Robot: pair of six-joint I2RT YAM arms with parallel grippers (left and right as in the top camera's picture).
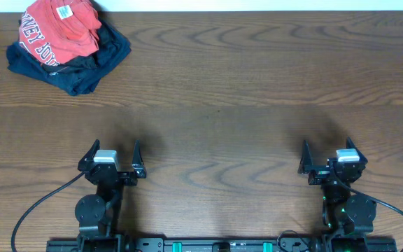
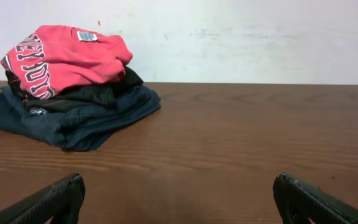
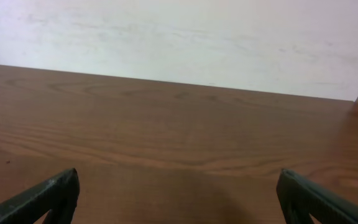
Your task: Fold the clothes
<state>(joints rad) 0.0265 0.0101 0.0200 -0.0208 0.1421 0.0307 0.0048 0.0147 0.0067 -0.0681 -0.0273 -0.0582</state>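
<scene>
Clothes pile (image 1: 65, 45), one, heaped unfolded at the far-left corner of the counter (image 1: 243, 84). Three garments counted in it: one red T-shirt (image 2: 67, 59) with white lettering on top, one black garment (image 2: 98, 93) beneath, one navy garment (image 2: 86, 118) at the bottom, spreading onto the wood. Two arms near the front edge, well apart from the pile. Left end effector (image 1: 115, 145): fingers spread wide, released, nothing between them. Right end effector (image 1: 327, 143): equally wide, released, empty.

Wooden table (image 1: 257, 84); clothes pile (image 1: 65, 45) (red atop navy), far-left corner
</scene>
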